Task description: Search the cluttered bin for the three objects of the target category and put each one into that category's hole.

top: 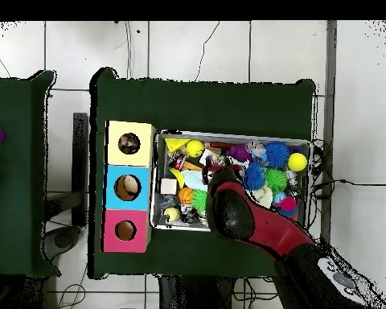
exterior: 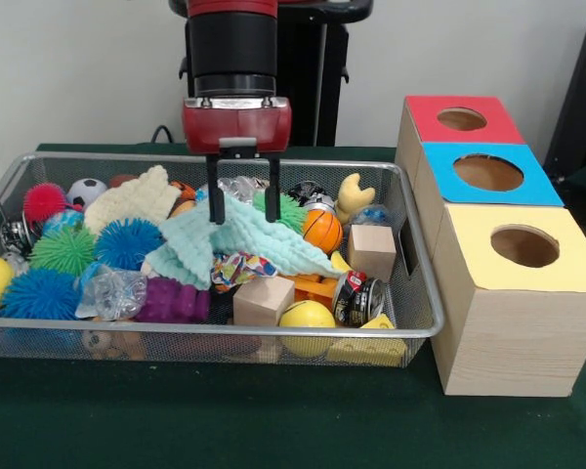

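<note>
The wire mesh bin [exterior: 425, 330] sits on the green table, full of toys; it also shows in the overhead view [top: 232, 135]. My gripper [exterior: 243, 217] hangs over the bin's middle, open, with its fingertips [exterior: 216, 215] down on either side of a raised fold of a mint-green cloth [exterior: 273, 244]. One crumpled piece of fabric [exterior: 240, 268] in mixed colours peeks out below the cloth's front edge. In the overhead view the arm [top: 244, 216] covers the gripper.
Three boxes with holes stand beside the bin: red [exterior: 461, 119], blue [exterior: 488, 173], yellow [exterior: 524, 246]. The bin also holds spiky balls [exterior: 127, 242], a cream cloth [exterior: 132, 200], wooden blocks [exterior: 371, 249], a yellow ball [exterior: 308, 315], a small basketball [exterior: 322, 230] and a can [exterior: 359, 298].
</note>
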Robot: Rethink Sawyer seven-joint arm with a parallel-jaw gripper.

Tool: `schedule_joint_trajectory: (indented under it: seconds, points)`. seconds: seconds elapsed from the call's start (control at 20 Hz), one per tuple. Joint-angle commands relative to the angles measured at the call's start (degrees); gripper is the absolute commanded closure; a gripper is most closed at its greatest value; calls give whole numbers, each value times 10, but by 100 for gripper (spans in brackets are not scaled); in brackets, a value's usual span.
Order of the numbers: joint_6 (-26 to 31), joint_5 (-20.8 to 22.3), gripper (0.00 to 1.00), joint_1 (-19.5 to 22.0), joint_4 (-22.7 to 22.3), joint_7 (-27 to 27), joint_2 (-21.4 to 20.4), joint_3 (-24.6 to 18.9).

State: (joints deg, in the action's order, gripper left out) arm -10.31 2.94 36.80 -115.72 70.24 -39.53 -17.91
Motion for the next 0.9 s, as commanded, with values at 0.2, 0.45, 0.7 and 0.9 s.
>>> schedule_joint_trajectory:
  seconds: [0.2, 0.45, 0.7, 0.9]
  points:
    - [28, -50, 0, -34, 12, 149, 3, 2]
    - [10, -47, 0, -36, 30, 140, 27, 4]
    - [15, -27, 0, -14, 70, 113, 66, -9]
    - [7, -13, 0, -3, 84, 105, 87, -16]
